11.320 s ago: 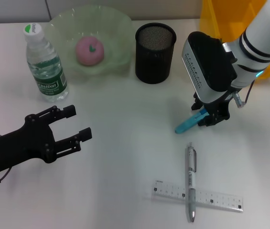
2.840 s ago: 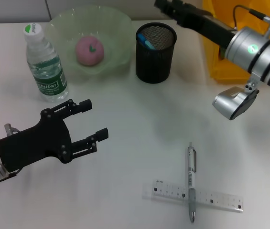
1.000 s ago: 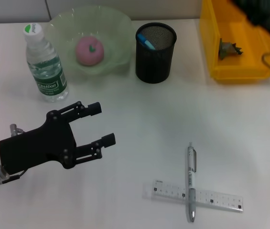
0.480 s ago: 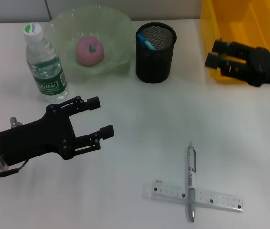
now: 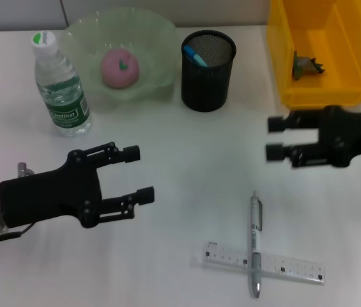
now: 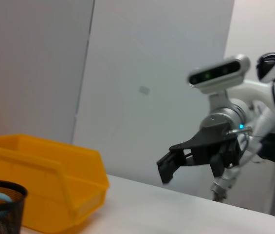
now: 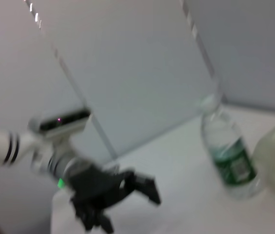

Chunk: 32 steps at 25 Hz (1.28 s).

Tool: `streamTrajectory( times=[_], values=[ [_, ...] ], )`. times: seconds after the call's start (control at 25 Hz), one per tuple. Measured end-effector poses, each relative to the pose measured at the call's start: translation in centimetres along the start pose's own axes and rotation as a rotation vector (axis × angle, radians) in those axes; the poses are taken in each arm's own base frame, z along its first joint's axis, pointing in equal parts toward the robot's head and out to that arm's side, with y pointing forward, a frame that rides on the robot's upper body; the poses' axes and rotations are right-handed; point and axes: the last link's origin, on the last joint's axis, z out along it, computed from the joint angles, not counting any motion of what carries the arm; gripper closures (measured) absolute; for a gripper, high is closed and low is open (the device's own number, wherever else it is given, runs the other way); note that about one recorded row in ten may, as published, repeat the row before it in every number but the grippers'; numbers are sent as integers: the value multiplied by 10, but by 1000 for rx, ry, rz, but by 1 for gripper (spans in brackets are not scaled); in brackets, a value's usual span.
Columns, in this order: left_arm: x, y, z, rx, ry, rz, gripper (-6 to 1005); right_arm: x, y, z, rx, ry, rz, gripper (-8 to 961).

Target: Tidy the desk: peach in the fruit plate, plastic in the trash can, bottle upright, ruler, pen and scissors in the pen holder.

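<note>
Two grippers spread, holding nothing: left gripper [image 5: 133,174] at 8 o'clock, right gripper [image 5: 276,138] at 3 o'clock. Pen [image 5: 255,243] crossing ruler [image 5: 264,261] at 5 o'clock; scissors [image 5: 195,57] inside holder [image 5: 207,70].

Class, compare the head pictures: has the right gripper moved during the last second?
Yes. The right gripper has moved from over the yellow bin to the bare desk in front of it, nearer the pen, fingers open.
</note>
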Motion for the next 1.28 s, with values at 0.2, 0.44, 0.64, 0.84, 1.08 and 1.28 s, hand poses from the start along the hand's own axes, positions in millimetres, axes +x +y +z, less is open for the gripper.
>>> streamTrajectory(
  times=[0.2,0.44,0.64,0.84,1.08,1.28],
  values=[
    [3,-3,-7,-27,-47,-13,224,-10,5,19,-36,177,-25,217],
    [4,-1,-15,-57,-76,-12,225,-28,18,48,-42,401,-104,217],
    [3,-1,-16,-60,-88,-7,225,-33,28,76,-80,568,-163,217],
    [3,-2,-15,-63,-101,-3,225,-33,30,95,-92,669,-235,217],
    [2,-1,-17,-59,-100,-7,225,-37,31,104,-114,701,-330,217],
    [2,-1,-17,-59,-102,-8,225,-36,33,109,-133,750,-375,218]
  ],
)
